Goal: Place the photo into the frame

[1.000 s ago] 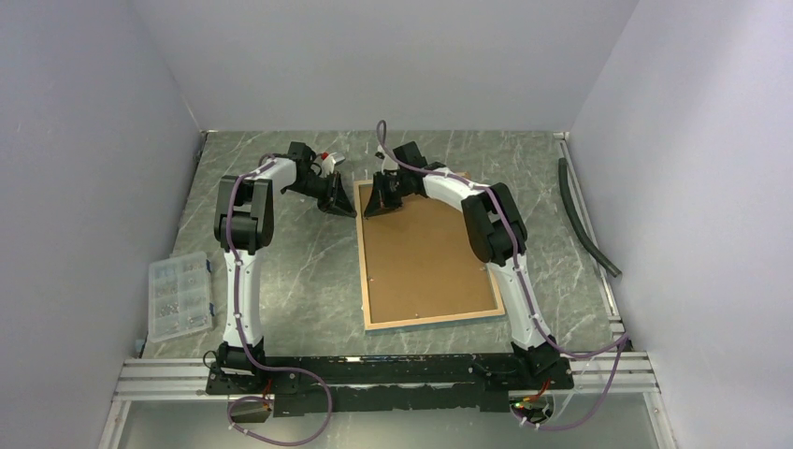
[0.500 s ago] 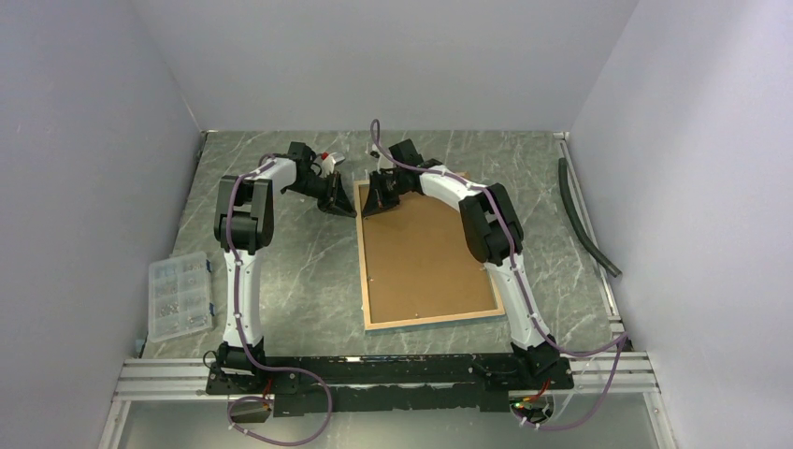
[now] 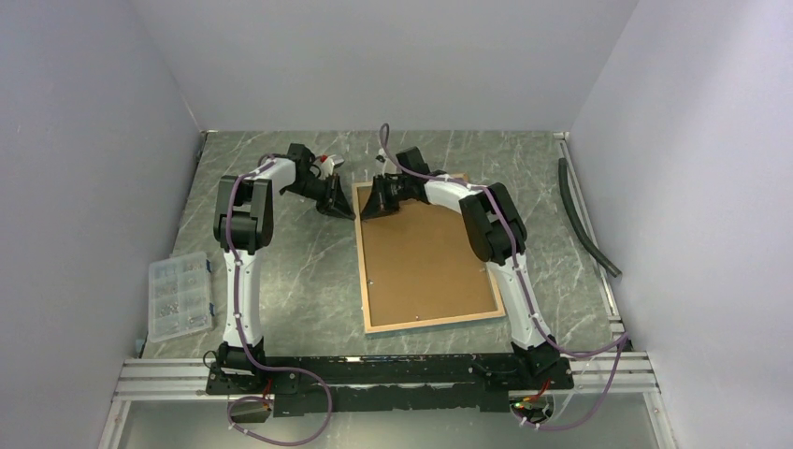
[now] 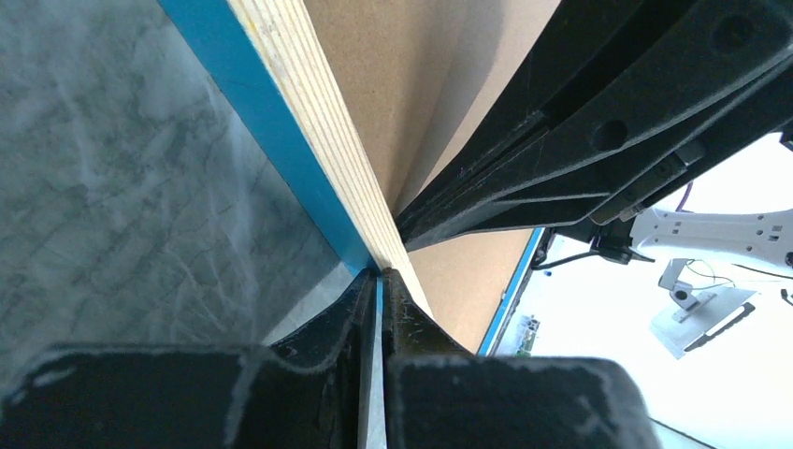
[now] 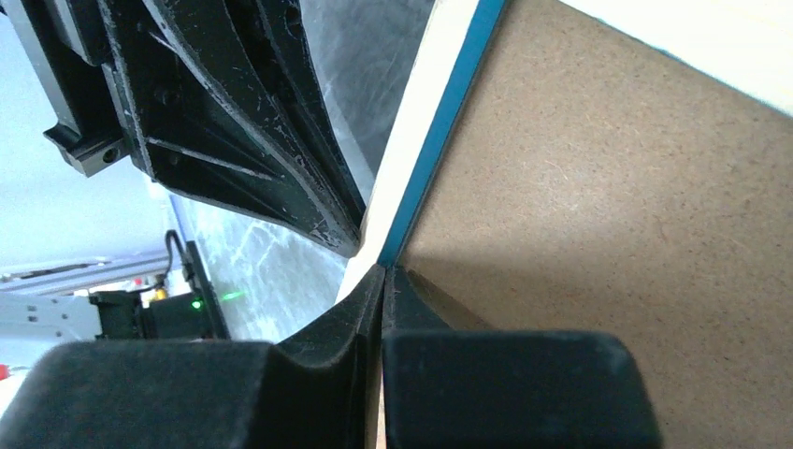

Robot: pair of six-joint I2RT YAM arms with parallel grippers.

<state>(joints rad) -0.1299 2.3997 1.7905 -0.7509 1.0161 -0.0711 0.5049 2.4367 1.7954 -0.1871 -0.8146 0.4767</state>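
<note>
The frame [image 3: 361, 262] lies face down on the table, showing light wood edges and the brown backing panel [image 3: 425, 257] set in it. Both grippers meet at its far left corner. My left gripper [image 3: 341, 208] is shut, its tips [image 4: 382, 273] against the frame's blue outer side [image 4: 281, 140] beside the wood rim [image 4: 318, 122]. My right gripper [image 3: 371, 208] is shut too, its tips [image 5: 384, 268] at the blue seam [image 5: 449, 103] between rim and backing [image 5: 608, 187]. The photo is hidden or out of view.
A clear plastic parts box [image 3: 180, 295] sits at the table's left edge. A black hose [image 3: 587, 220] lies along the right wall. Grey walls close in three sides, and the arms' mounting rail [image 3: 374, 374] runs along the near edge.
The right wrist has shifted slightly at the corner and its cable has swayed. Both grippers stay shut at the frame's far left corner. The frame has barely moved.
</note>
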